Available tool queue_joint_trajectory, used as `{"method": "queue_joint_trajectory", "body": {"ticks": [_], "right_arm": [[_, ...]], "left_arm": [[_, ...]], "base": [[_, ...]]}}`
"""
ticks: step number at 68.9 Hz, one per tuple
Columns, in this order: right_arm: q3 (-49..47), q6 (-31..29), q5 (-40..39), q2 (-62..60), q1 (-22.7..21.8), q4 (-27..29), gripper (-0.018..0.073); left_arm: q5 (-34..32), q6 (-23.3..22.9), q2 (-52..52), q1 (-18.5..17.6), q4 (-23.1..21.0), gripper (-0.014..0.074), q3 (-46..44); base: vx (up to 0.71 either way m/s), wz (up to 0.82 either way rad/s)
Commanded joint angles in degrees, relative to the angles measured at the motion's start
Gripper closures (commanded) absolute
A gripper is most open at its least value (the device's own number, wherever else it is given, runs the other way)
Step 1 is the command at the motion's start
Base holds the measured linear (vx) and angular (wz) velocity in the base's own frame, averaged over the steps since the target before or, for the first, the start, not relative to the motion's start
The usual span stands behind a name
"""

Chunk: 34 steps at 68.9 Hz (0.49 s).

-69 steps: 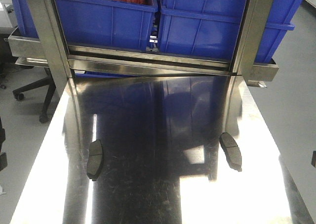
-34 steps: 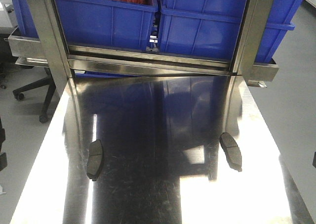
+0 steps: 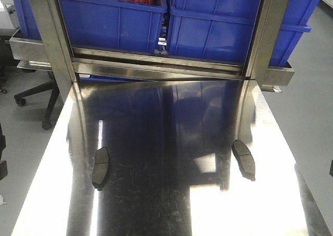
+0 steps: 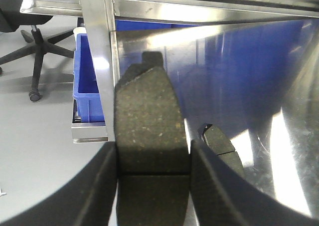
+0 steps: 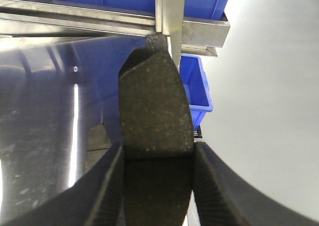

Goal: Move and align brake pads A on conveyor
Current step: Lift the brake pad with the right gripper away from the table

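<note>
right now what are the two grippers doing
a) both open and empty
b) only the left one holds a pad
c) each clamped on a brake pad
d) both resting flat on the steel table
C: in the wrist views the left gripper pinches a pad between its fingers, and the right gripper pinches a second pad the same way.

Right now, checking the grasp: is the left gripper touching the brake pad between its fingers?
Touching. The left wrist view shows the left gripper with both fingers flush against the brake pad on either side, no gap.
</note>
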Motion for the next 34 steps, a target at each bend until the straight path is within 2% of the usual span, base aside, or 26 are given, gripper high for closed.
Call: {"method": "queue_joint_trajectory", "body": {"ticks": [1, 34], "right_arm": [[-1.8, -0.4, -5.1, -0.3, -0.1, -0.5, 0.0534], [-1.8, -0.4, -5.1, -0.3, -0.1, -0.5, 0.0534]], "left_arm": [[-5.2, -0.1, -0.4, -0.2, -0.6, 0.0514, -1.6], [-5.2, -0.1, -0.2, -0.2, -0.6, 0.0514, -1.6]], "base": [[0.0, 0.0], [-0.1, 0.0]]}}
